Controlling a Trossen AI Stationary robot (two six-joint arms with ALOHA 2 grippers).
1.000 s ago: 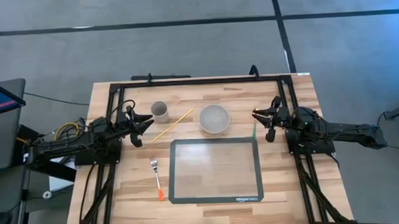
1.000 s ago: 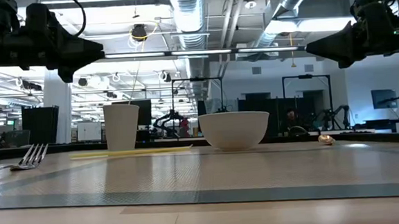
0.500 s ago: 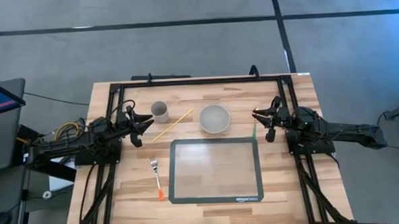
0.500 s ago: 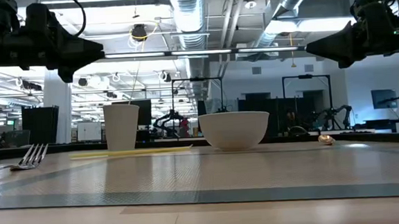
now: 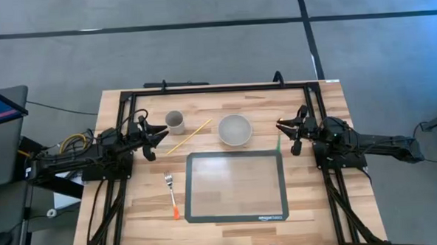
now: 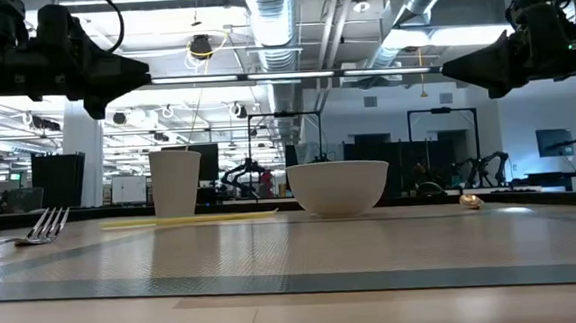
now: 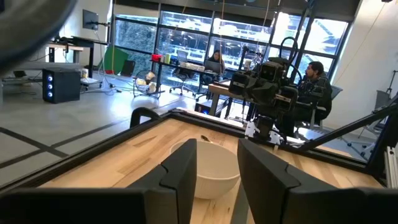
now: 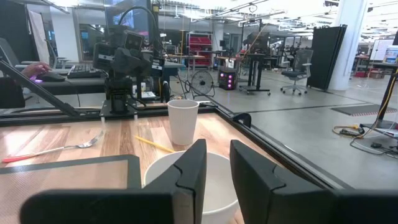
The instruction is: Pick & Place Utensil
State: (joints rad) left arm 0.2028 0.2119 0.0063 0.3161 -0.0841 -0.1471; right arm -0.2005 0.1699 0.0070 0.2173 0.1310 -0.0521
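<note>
Counter (image 5: 310, 200): pale wood planks with a black frame along its far edge and sides.

Mat (image 5: 236, 186): clear rectangular sheet with a dark border, on the counter between and nearer than both jaws.

Left arm: left jaws (image 5: 160, 135) hang above the counter's left side, tips pointing inward; fingers (image 7: 180, 177) stand apart with a plain gap, holding nothing.

Right arm: right jaws (image 5: 284, 127) hang above the right side, facing the left jaws; fingers (image 8: 194, 168) likewise spread and empty.

Bowl (image 5: 235, 130): white, upright, between the two jaws, nearer the right jaws.

Cup (image 5: 175, 122): white, upright, just beyond the left jaws.

Fork (image 5: 171, 194): metal tines, orange-red handle, lying flat on the bare counter beside the mat's left edge, apart from and nearer than the left jaws.

Stick (image 5: 189, 137): thin, yellow, possibly a chopstick, lying slantwise between cup and bowl, just ahead of the left jaws.
</note>
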